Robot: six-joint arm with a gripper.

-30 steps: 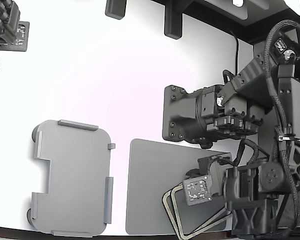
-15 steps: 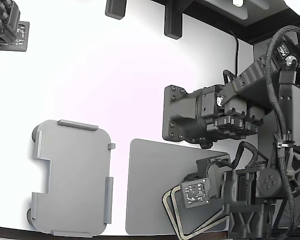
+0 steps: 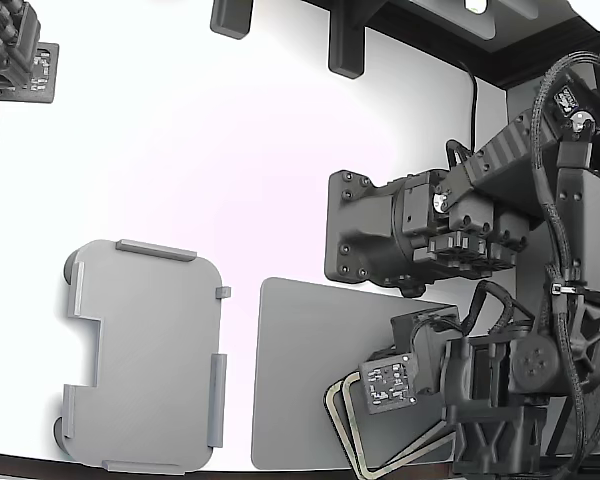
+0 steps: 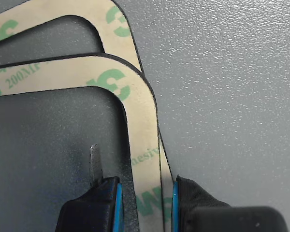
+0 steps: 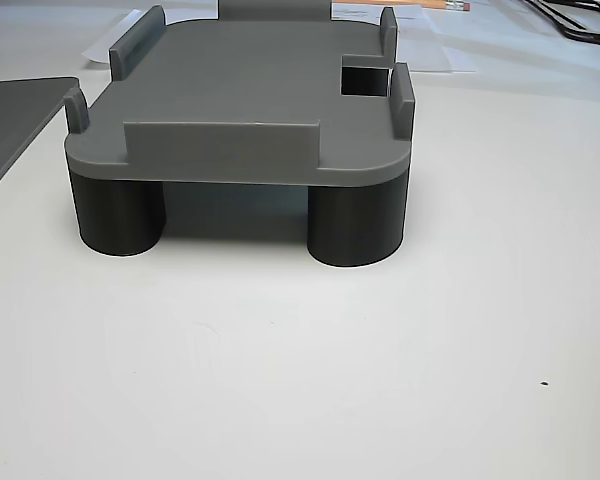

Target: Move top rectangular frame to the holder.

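Wrist view showed you the gripper [image 4: 144, 203] slightly apart, straddling the top frame's [image 4: 145, 140] edge, unclamped; in the exterior view the holder [image 3: 145, 355] sat at nine o'clock, white table [image 3: 230, 150] between.

white table [image 3: 230, 150], holder [image 3: 145, 355], grey mat [image 3: 300, 370]

- Top rectangular frame [image 4: 144, 145]: beige-tan with a thin dark edge, green lettering and logo marks printed across it.
- Second frame [image 4: 117, 21] under it: same beige, same green marks.
- Mat [image 4: 222, 96]: dark grey, finely speckled.
- Holder [image 3: 145, 350]: light grey, on dark round feet [image 5: 355, 225].
- Tabletop [image 3: 230, 150]: white.
- Pincer [image 4: 144, 205]: black, blue-edged pads.
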